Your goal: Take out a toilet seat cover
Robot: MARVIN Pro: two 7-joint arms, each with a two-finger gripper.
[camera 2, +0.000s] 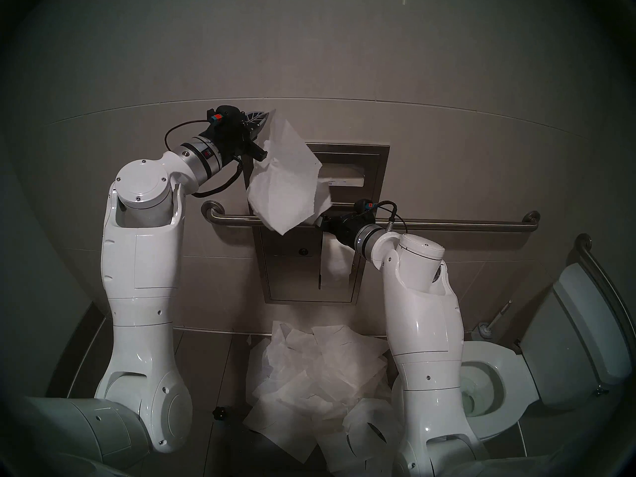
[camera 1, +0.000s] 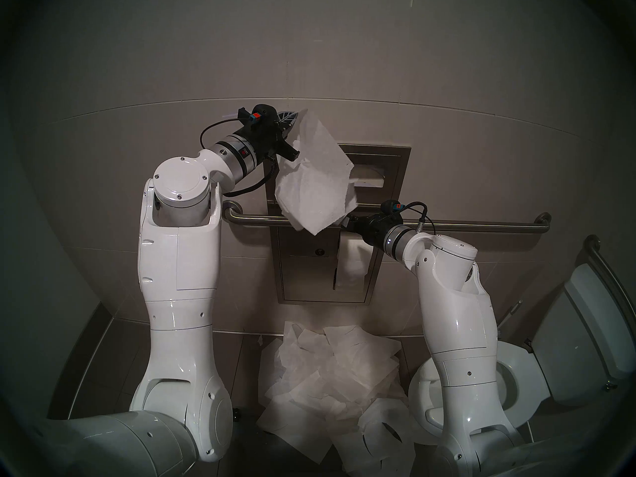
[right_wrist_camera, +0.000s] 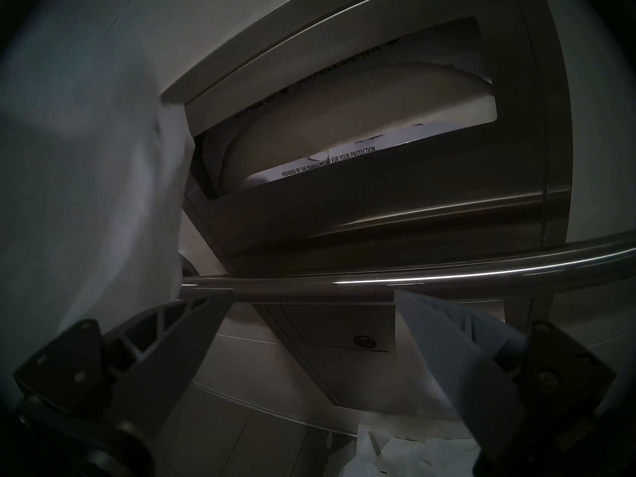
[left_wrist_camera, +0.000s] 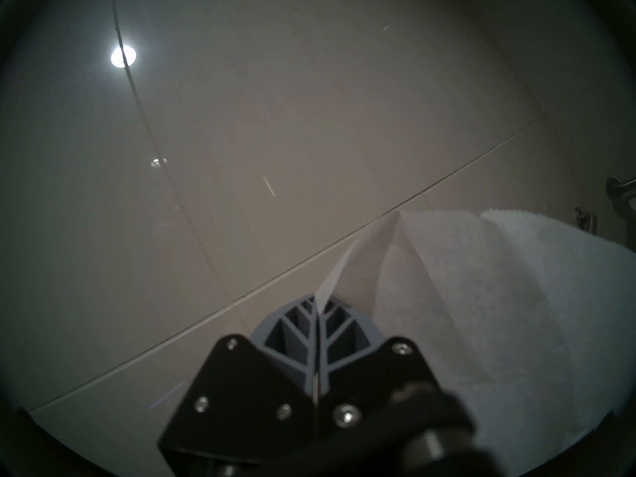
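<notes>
Hanging toilet seat cover pinched between left jaws

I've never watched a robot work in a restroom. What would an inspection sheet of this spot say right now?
Surface: tiled floor, partly bare.
Job's things: toilet seat cover hanging in front of the wall dispenser.
Clutter: pile of seat covers on the floor.
Grippers: left gripper jaws pinch the cover's corner; right gripper jaws apart near the grab bar.
Cables: black cable looped at the left wrist.
Surroundings: toilet, toilet paper.
</notes>
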